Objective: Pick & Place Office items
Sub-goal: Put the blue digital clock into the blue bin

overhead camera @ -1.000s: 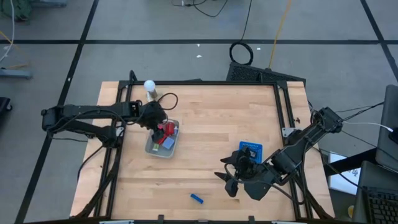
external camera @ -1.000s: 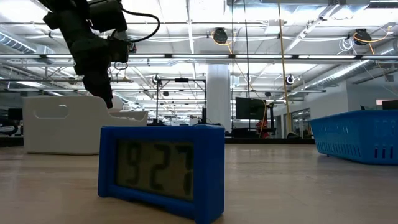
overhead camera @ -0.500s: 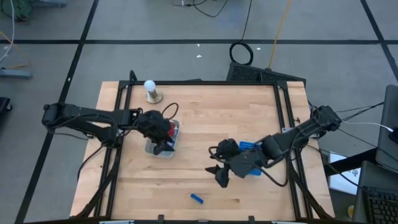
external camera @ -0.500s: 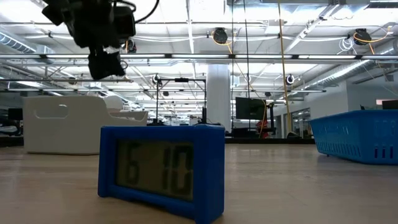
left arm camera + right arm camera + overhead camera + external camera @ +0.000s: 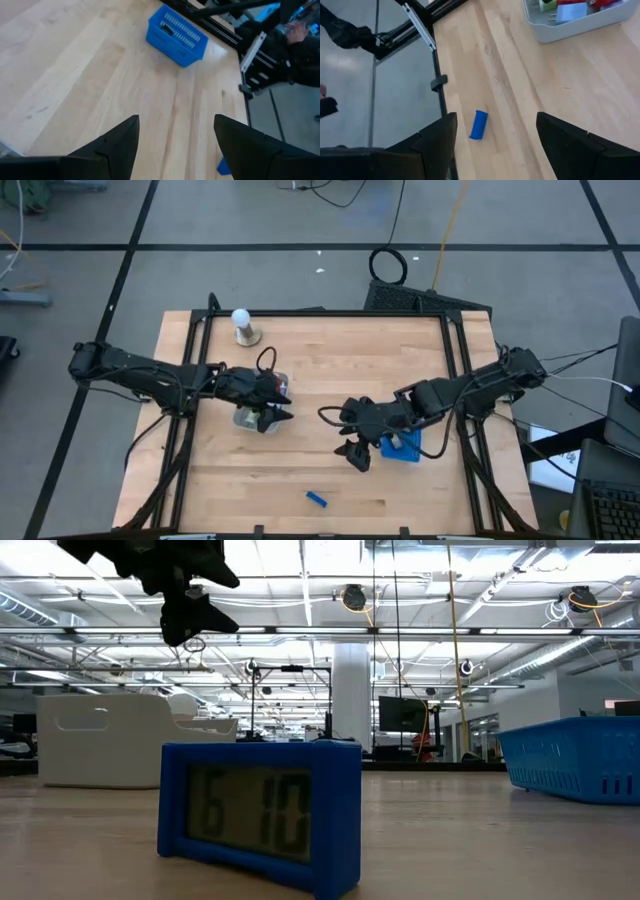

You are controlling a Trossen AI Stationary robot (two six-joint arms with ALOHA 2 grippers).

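A small blue office item [image 5: 316, 499] with a grey display lies flat on the wood by the table's near edge; it shows close up in the low view [image 5: 260, 815] and in the right wrist view [image 5: 479, 124]. Red, blue and green items lie in the grey tray [image 5: 575, 17] on the table's left part [image 5: 250, 420]. My left gripper [image 5: 279, 417] hangs open above that tray's right end, with nothing between its fingers [image 5: 175, 145]. My right gripper [image 5: 353, 457] hovers open left of the blue tray [image 5: 402, 447], above bare wood [image 5: 495, 145].
A white ball on a round metal base [image 5: 241, 323] stands at the far left corner. The blue tray [image 5: 575, 755] sits at the right under my right arm. Bare wood lies between the two trays and along the near edge around the blue item.
My left gripper has risen out of the grey tray, tipped up from pointing down, and swung toward the table's right. My right arm has shifted slightly over the blue tray toward the table's middle. The blue item's display shows different digits.
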